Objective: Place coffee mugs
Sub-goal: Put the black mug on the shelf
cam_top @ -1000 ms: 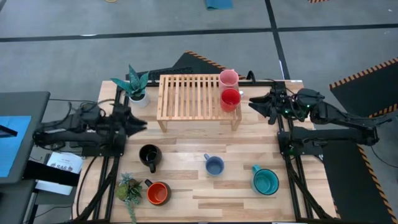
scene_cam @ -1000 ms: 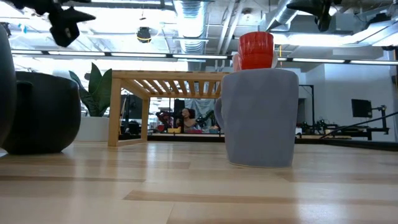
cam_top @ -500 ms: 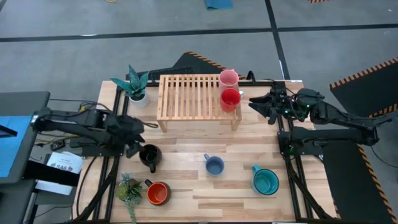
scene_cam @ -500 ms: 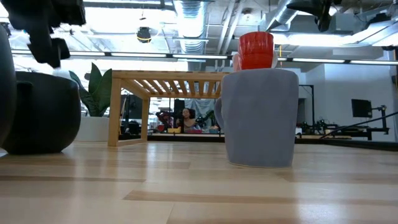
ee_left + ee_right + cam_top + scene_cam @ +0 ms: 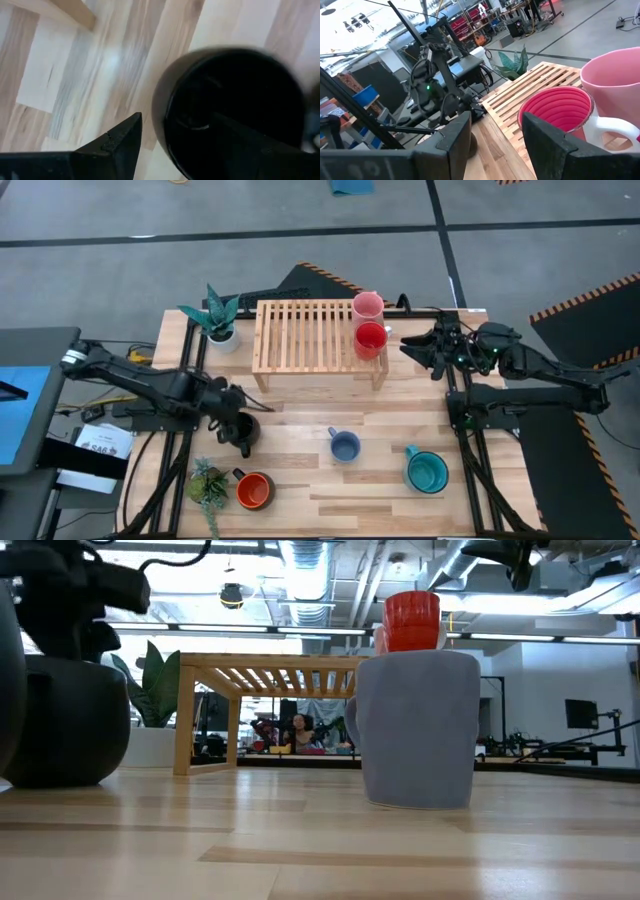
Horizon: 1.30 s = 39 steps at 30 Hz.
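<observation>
I'm bringing the left gripper [image 5: 238, 423] down over the black mug [image 5: 230, 115], which is standing on the table [image 5: 300, 480] in front of the rack [image 5: 300, 330]. Its jaws are spread, 1 finger [image 5: 117, 142] outside the wall and the other dipping inside the rim, so I'm judging this as a rim pinch, not closed yet. The red mug [image 5: 370, 338] and pink mug [image 5: 367, 306] are sitting on the rack's right end, likely placed already. The right gripper [image 5: 415, 350] is waiting just beside them, jaws parted and holding nothing. The blue mug [image 5: 345, 446], teal mug [image 5: 427, 471] and orange mug [image 5: 254, 490] are standing on the table's near half. From above, my arm is covering only the left part of the black mug. I can't tell whether either finger is touching it.
</observation>
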### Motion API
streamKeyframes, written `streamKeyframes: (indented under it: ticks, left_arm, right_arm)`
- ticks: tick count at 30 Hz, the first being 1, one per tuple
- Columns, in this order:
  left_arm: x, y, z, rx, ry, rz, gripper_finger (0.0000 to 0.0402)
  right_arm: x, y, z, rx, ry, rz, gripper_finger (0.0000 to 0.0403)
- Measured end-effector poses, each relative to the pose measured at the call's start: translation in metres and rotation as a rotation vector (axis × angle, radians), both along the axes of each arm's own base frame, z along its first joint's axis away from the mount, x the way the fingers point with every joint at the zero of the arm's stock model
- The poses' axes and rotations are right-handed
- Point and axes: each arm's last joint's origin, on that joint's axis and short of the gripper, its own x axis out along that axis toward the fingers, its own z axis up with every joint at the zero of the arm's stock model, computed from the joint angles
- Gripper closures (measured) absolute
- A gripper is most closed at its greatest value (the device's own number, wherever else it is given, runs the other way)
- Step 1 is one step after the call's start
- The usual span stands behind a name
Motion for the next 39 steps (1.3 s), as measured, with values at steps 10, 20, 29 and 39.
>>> streamKeyframes:
  ticks: [10, 20, 29, 39]
  left_arm:
    - [0.014, -0.014, -0.024, 0.016, 0.153, 0.004, 0.0187]
    - [0.017, -0.017, -0.033, -0.056, 0.228, 0.057, 0.0265]
    - [0.015, -0.008, -0.017, -0.094, 0.198, 0.108, 0.0396]
    - [0.011, 0.017, 0.062, -0.035, 0.060, 0.154, 0.0399]
  right_arm:
    - [0.000, 0.000, -0.001, 0.002, 0.009, 0.000, 0.0200]
    - [0.000, 0.000, -0.002, 0.004, 0.016, 0.000, 0.0200]
    - [0.000, 0.000, -0.002, 0.004, 0.016, 0.000, 0.0200]
    - [0.000, 0.000, -0.002, 0.003, 0.016, 0.001, 0.0200]
